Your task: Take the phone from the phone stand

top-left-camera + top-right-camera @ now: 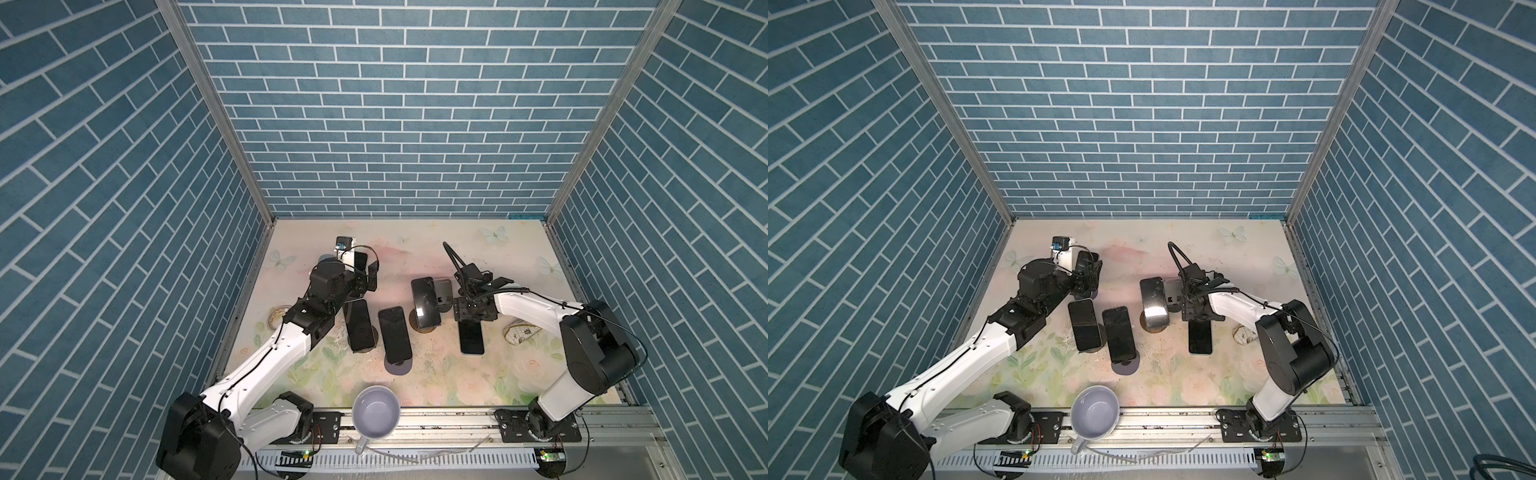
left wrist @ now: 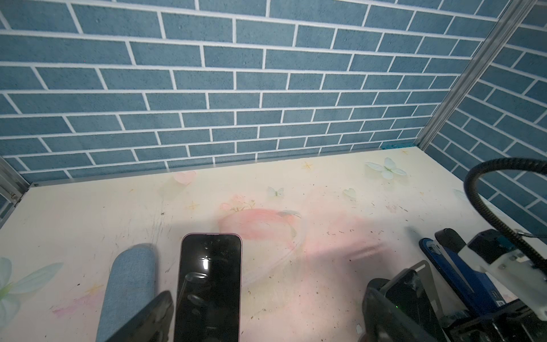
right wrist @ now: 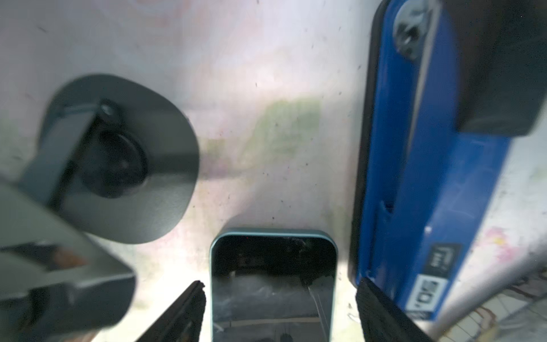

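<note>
1. The right gripper point(image 3: 280, 283) is hovering over the teal phone point(image 1: 471, 338). Its fingers are standing apart, straddling the phone's side edges with a gap on each side. That phone is lying screen up with its long axis running 6 to 12. It looks to be flat on the surface point(image 1: 478, 245), off the empty grey stand point(image 3: 124, 165) at about its 10 o'clock.
2. A row of phones point(image 1: 394, 334) is leaning on stands between the two arms, and neither gripper is reaching for them.
3. Farther out, toward 11 o'clock on the surface, the left gripper point(image 2: 268, 291) is sitting around the pink phone point(image 2: 208, 284). Its fingers are spread wide and gripping nothing, and the phone is lying nearer one finger than the other.
4. The pink phone is standing steeply with its screen facing 6 o'clock. Its top edge is up and leaning back toward 12, so its long axis is running near vertical. Whatever is propping it is hidden under the wrist; judging by the tilt, it is resting on a stand.
5. By my reading, the right arm is the nearer one by far. The coming move is turning on those fingers closing across the phone's short axis, roughly 9 to 3, and then lifting it off the surface.
</note>
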